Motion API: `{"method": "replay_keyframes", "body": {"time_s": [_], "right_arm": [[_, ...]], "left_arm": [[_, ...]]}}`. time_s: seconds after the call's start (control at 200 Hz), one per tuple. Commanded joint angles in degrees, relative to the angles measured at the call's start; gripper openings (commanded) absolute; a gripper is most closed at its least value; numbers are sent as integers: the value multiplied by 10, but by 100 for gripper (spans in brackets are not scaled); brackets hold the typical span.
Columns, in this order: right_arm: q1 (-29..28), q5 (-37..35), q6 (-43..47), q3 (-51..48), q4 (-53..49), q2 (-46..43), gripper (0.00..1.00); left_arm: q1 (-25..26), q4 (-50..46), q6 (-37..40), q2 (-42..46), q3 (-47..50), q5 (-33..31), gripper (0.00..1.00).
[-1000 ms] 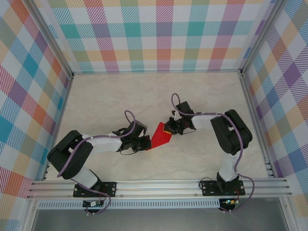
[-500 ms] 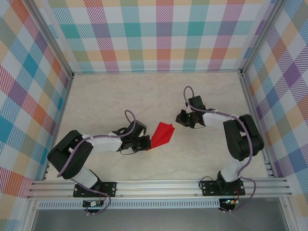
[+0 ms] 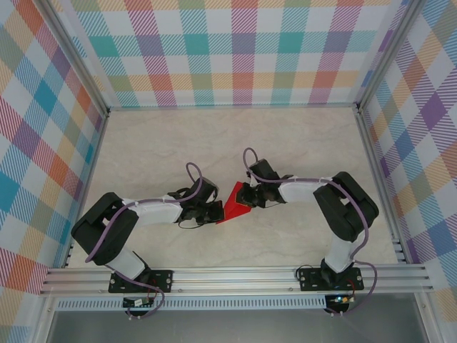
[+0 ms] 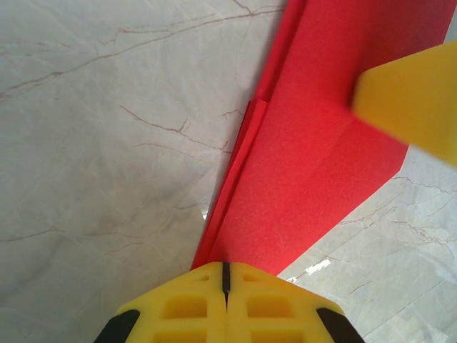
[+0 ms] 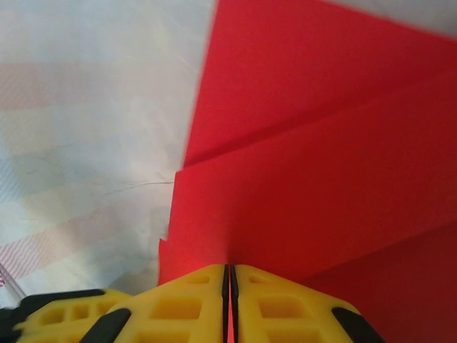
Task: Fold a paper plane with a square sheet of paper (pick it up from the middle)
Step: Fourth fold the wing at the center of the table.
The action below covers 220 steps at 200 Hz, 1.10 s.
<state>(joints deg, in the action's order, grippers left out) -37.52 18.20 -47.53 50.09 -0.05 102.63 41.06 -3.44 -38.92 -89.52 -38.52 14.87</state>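
The paper plane [image 3: 234,203] is the red sheet folded into a creased, pointed wedge, held just above the table between both arms. My left gripper [image 3: 218,211] is shut on its narrow lower-left tip; in the left wrist view the red layers [image 4: 314,143] fan out from my closed fingertips [image 4: 225,269]. My right gripper [image 3: 247,194] is slightly open at the opposite upper-right edge, with the red paper [image 5: 321,179] not yet pinched between its pads [image 5: 230,270]. One of its yellow fingers [image 4: 414,100] reaches over the paper in the left wrist view.
The pale marble table [image 3: 178,143] is ringed by checked walls [image 3: 235,50]. An aluminium rail [image 3: 235,275] runs along the near edge by the arm bases. Both forearms lie low over the table's middle.
The right gripper drew away to the right half a second ago, then came back left onto the paper's upper-right edge. The left gripper stayed put on the tip.
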Motion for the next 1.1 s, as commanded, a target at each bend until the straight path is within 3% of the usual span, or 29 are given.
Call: {"method": "replay_keyframes", "body": {"time_s": [0.0, 0.17, 0.445, 0.655, 1.095], "right_arm": [[-4, 7, -32, 17, 22, 26, 11], [-5, -29, -37, 24, -29, 44, 11], [-5, -32, -31, 46, -73, 64, 11], [-5, -22, -31, 52, -76, 76, 10], [-5, -30, -19, 57, -124, 72, 11]], "left_arm": [[-4, -45, 12, -3, 9, -8, 0], [-5, -40, 27, 9, -12, 11, 0], [-13, 33, 13, 39, -31, 40, 13], [-19, 57, 13, -14, -37, 56, 13], [-30, 59, 37, -70, -44, 27, 11]]}}
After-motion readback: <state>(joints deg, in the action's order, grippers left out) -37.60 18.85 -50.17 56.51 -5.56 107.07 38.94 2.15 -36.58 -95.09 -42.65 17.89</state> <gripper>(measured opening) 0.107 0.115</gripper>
